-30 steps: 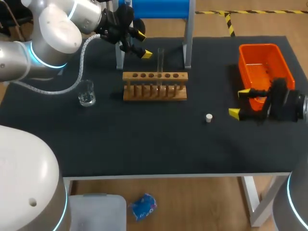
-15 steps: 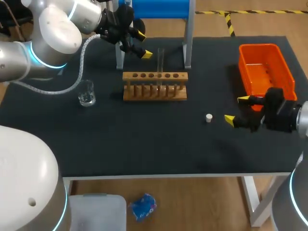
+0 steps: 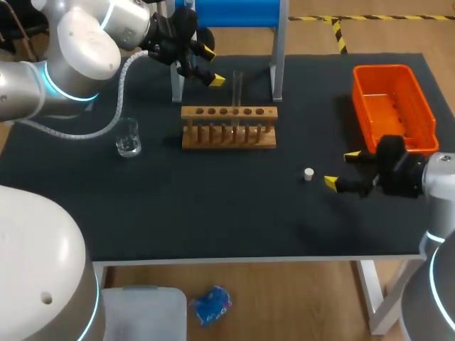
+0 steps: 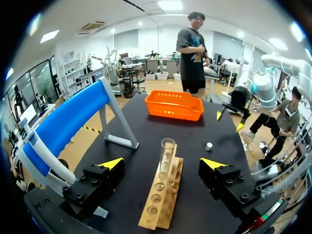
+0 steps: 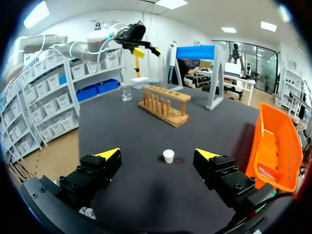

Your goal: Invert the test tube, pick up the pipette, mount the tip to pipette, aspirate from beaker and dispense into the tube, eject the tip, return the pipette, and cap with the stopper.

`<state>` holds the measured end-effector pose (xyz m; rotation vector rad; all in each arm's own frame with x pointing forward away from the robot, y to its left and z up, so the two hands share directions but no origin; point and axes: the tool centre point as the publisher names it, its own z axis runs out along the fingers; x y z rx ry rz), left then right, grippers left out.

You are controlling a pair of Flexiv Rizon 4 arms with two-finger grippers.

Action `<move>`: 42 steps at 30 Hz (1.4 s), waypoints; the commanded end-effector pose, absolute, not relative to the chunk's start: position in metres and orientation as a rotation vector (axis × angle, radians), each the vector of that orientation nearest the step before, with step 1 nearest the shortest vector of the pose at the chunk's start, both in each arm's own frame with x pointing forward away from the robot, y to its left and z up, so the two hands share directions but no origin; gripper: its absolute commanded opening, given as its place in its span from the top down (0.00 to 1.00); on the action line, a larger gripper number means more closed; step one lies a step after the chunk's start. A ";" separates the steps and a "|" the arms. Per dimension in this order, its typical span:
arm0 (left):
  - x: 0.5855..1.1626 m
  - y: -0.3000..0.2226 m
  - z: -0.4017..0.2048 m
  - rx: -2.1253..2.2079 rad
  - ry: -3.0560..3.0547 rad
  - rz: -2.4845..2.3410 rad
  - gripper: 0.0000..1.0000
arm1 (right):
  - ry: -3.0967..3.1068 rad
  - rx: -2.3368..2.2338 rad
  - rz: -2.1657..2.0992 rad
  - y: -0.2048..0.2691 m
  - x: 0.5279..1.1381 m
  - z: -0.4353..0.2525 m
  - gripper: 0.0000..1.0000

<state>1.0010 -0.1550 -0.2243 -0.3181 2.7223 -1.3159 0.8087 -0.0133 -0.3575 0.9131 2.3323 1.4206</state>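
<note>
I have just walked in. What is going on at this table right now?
Neither gripper holds anything at this moment. The right gripper is open and low over the table, with the small white stopper just ahead of its fingers, not gripped. The left gripper is open too, behind the wooden rack, where a test tube stands upright, untouched. A beaker sits beside the rack.

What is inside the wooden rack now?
One clear test tube stands upright in the wooden rack; the other holes look empty. The tube's lower end is hidden inside it.
</note>
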 end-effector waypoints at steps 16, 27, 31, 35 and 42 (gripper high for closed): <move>1.002 -0.154 -0.223 -0.317 2.730 -1.312 0.00 | 2.347 0.981 1.344 0.014 0.836 -0.399 0.00; 1.002 -0.154 -0.223 -0.317 2.730 -1.312 0.00 | 2.368 0.973 1.292 0.023 0.845 -0.410 0.15; 1.002 -0.154 -0.223 -0.317 2.730 -1.312 0.00 | 2.374 0.970 1.282 0.026 0.849 -0.414 0.25; 1.002 -0.154 -0.223 -0.317 2.730 -1.312 0.00 | 2.382 0.965 1.267 0.029 0.853 -0.416 0.29; 1.002 -0.154 -0.223 -0.317 2.730 -1.312 0.00 | 2.395 0.968 1.256 0.031 0.859 -0.420 0.34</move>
